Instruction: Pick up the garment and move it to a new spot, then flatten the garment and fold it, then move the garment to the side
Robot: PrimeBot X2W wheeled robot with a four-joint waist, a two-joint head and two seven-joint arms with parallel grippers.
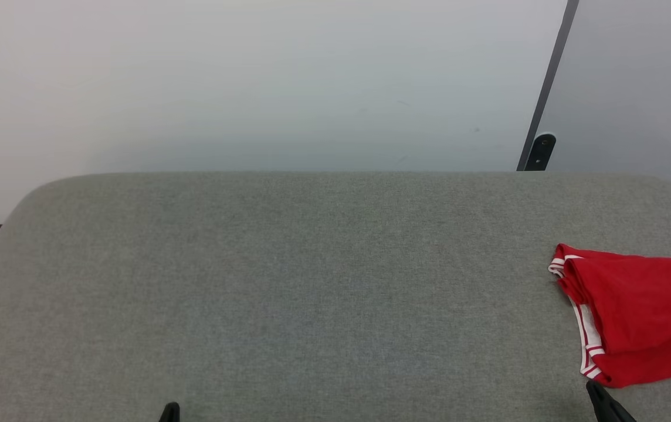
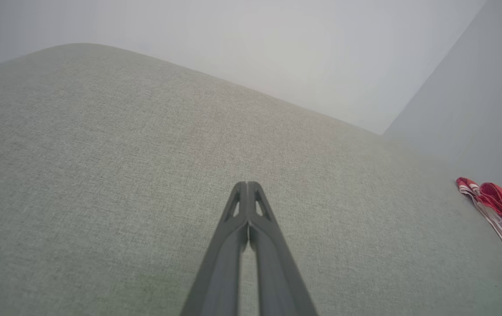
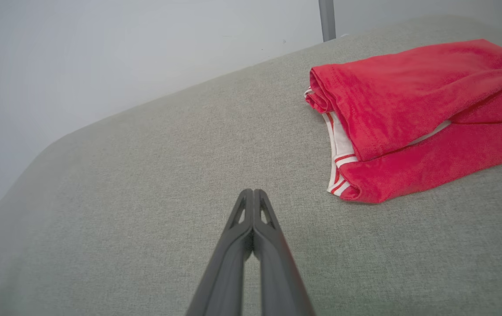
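Grey woven fabric surface (image 1: pixel 312 281) spreads wide in front of a plain pale wall (image 1: pixel 253 76). At the lower left, the left gripper (image 2: pixel 247 184) points across bare fabric, its two long dark fingers pressed together and holding nothing. At the lower right, the right gripper (image 3: pixel 253 192) is likewise closed and empty. Near it but apart, a folded red jersey T-shirt (image 3: pixel 409 105) with white-and-red striped trim lies on the surface's far right side.

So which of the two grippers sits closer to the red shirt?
The right gripper: it sits just short of the garment's striped edge, while the left gripper is far off across the grey surface.
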